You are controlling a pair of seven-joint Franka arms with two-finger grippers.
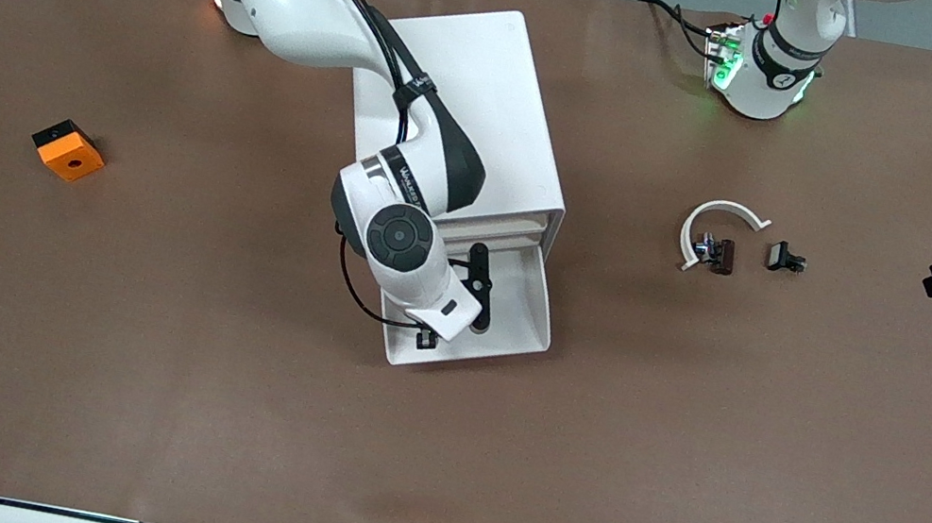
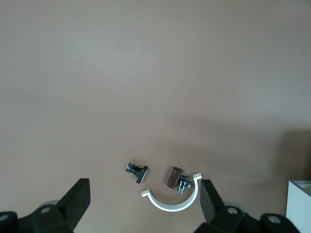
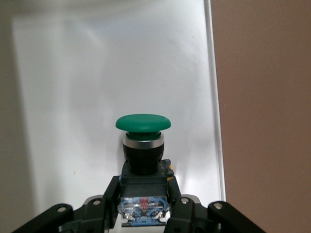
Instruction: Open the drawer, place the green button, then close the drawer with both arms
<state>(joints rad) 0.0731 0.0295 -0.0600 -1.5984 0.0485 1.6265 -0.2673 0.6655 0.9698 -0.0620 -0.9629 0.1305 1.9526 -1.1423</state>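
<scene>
brown table (image 1: 123, 355), right end effector (image 3: 144, 213) pinching green button (image 3: 143, 122) over open white drawer (image 1: 535, 317), left end effector (image 2: 146, 213) spread

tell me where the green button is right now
The button sits between the right gripper's fingers, above the open drawer at the cabinet's front.

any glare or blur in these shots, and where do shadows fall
Front view: even light, soft shadow beside the cabinet, green LED glow on the left arm's base. Right wrist view: the open drawer's white floor glares and looks hazy, while the button is sharp. Left wrist view: the left gripper's fingers are sharp.
</scene>
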